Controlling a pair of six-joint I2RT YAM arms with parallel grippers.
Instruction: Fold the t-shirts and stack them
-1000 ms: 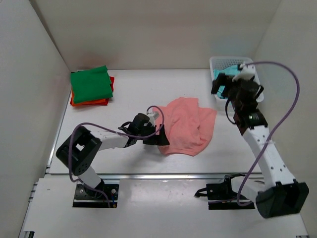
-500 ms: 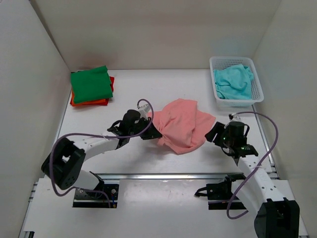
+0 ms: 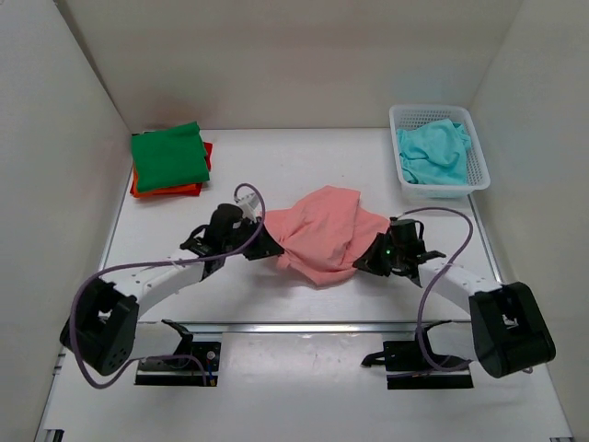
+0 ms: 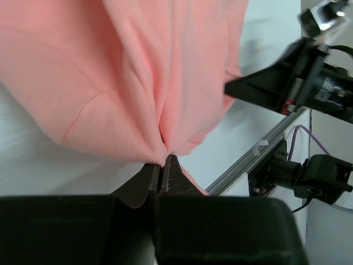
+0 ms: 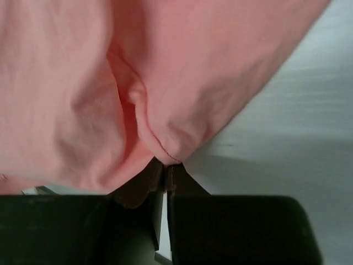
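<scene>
The salmon pink t-shirt (image 3: 322,232) lies bunched in the middle of the table, held slack between both arms. My left gripper (image 3: 269,247) is shut on its left edge; the left wrist view shows the cloth (image 4: 138,83) pinched at the tips (image 4: 164,165). At the shirt's right edge my right gripper (image 3: 370,261) is shut on a fold (image 5: 165,83), with its tips (image 5: 165,168) closed on the hem. A folded green t-shirt (image 3: 167,157) rests on an orange-red one (image 3: 170,191) at the back left. The turquoise t-shirt (image 3: 433,152) lies crumpled in the basket.
A white mesh basket (image 3: 479,175) stands at the back right by the wall. White walls close in the table on the left, back and right. A metal rail (image 3: 304,324) runs along the near edge, with both arm bases below it.
The right arm swung from the basket down to the pink shirt's right edge and shut on it. The left gripper shut on the left edge and lifted it a little.
</scene>
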